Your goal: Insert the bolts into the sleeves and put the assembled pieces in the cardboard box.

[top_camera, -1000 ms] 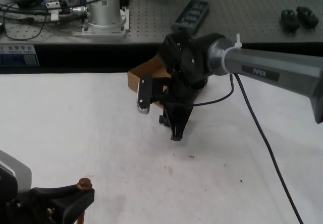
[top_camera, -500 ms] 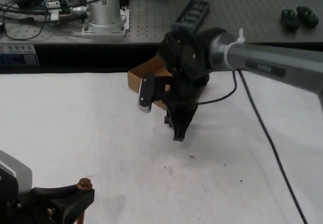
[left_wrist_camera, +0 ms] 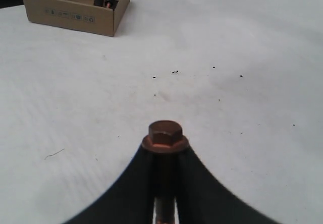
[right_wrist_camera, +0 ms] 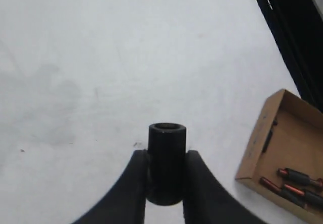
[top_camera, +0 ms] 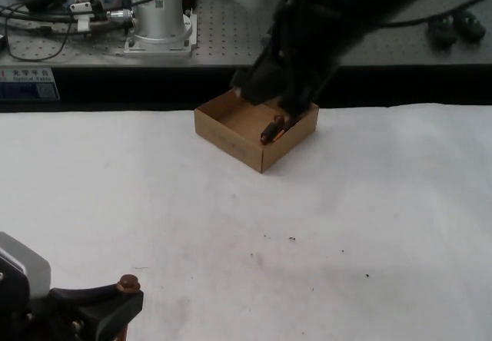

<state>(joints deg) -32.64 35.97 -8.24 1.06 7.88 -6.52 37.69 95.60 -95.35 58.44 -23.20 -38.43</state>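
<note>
Left wrist view: the left jaws clamp a copper bolt (left_wrist_camera: 165, 135) by its shank. The right jaws clamp a black sleeve (right_wrist_camera: 166, 163). The cardboard box (top_camera: 227, 137), holding assembled pieces (top_camera: 270, 131), sits toward 12 o'clock on the tabletop (top_camera: 369, 203).

The left pincer (left_wrist_camera: 164, 152) has black, curved fingers (left_wrist_camera: 126, 193).
</note>
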